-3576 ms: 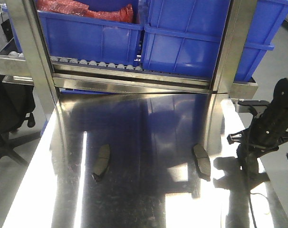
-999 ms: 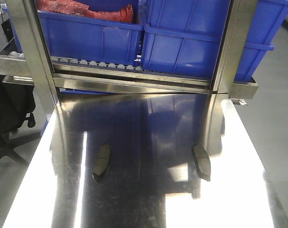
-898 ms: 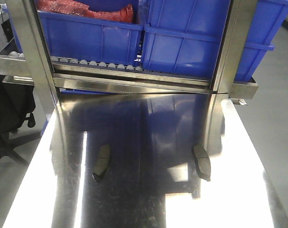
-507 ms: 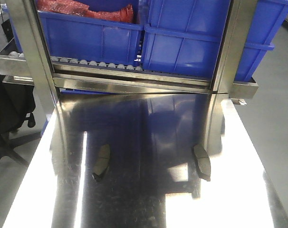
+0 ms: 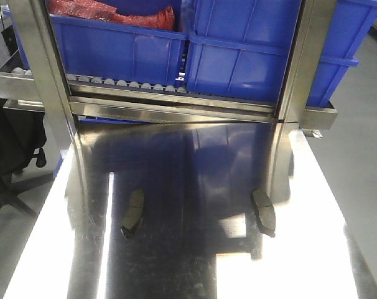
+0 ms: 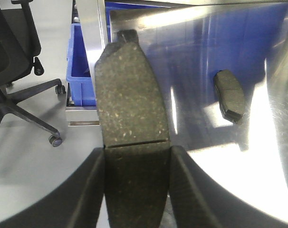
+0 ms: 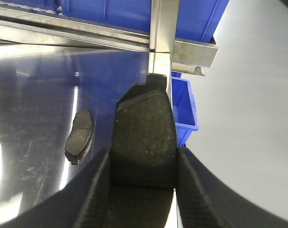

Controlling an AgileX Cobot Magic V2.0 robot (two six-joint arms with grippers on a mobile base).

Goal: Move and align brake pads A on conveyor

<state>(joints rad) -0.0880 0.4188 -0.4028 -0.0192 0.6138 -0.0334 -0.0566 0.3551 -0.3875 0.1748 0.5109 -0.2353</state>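
3.6 seconds before, my right arm stood at the right edge of the front view, beside the table (image 5: 176, 274). It was out of that view now. The 2 brake pads lying on the steel had not shifted. The left table pad (image 5: 134, 212) and the right table pad (image 5: 264, 213) lay well apart, each pointing roughly toward the blue bins (image 5: 238, 56).

My left fingers (image 6: 87, 194) were clenched on the left-held pad (image 6: 132, 109), spread only to the pad's width, with a finger pressed on each long side of its near end. Its rough face was up, and its thin groove sat just ahead of the fingertips. It hung over the table's left edge, with the left table pad off to its right.

My right fingers (image 7: 94, 190) gripped the right-held pad (image 7: 146, 133) the same way, over the table's right edge, with the right table pad to its left.
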